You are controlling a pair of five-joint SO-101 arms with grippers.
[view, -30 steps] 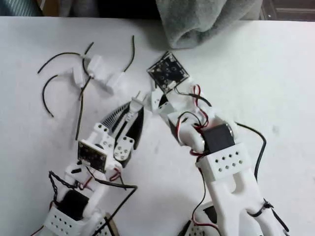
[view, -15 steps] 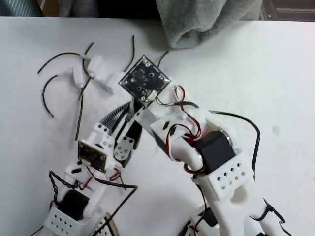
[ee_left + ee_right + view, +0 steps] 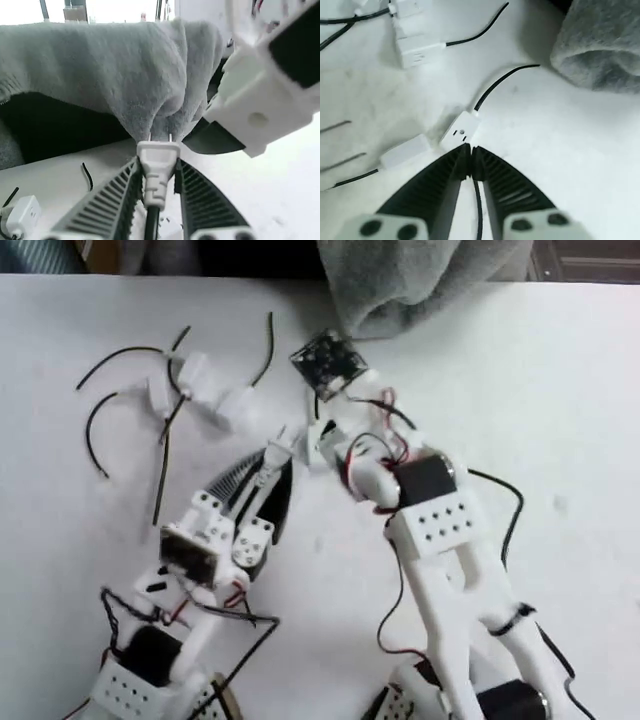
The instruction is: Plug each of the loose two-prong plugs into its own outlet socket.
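The plug (image 3: 157, 155) is clamped in the left end effector (image 3: 157, 166) over the middle of the table (image 3: 560, 390), its prongs aimed at the far edge. A socket (image 3: 461, 131) lies just beyond the right end effector (image 3: 470, 150), the nearer one, which is pinched closed with nothing clearly held.

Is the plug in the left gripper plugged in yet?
Out: the plug, clamped in the left gripper, shows both prongs bare, no socket on them.

At the high view's top edge the grey cloth (image 3: 420, 285) is cut off. The cord of the plug (image 3: 157, 162) leaves the frame between the fingers of the left gripper (image 3: 157, 170). The right arm (image 3: 270, 85) close by also runs out of frame.
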